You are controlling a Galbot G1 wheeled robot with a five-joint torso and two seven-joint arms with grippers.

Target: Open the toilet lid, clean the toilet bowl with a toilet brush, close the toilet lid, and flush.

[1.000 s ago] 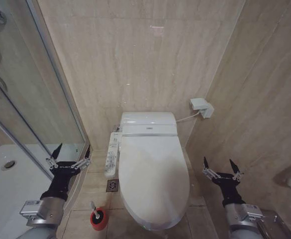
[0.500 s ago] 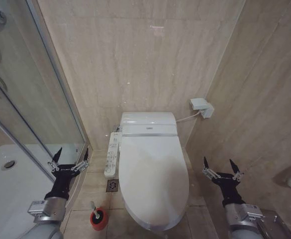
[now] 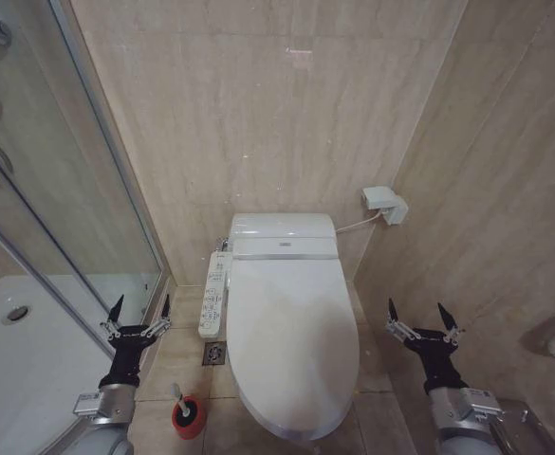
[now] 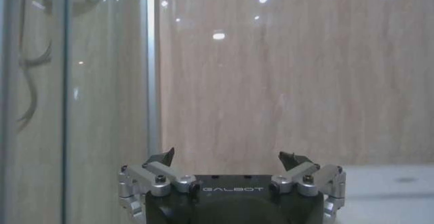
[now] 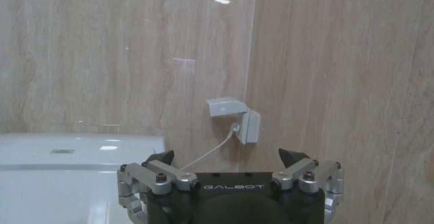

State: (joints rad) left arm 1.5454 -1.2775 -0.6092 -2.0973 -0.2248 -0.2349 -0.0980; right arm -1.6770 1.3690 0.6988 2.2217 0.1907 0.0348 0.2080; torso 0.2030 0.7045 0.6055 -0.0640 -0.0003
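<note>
I see the toilet lid down at 3 o'clock of my left gripper, fingers apart; right gripper likewise spread; the toilet brush stands in its red holder.

White fixtures against veined beige stone.
We see a glossy white toilet lid, a red holder cup, black-fingered end effectors, and beige streaked wall tiles.

the toilet lid lies shut on the toilet bowl. the button panel sits along its left. the toilet brush stands in its holder cup, left of the bowl's front.
</note>
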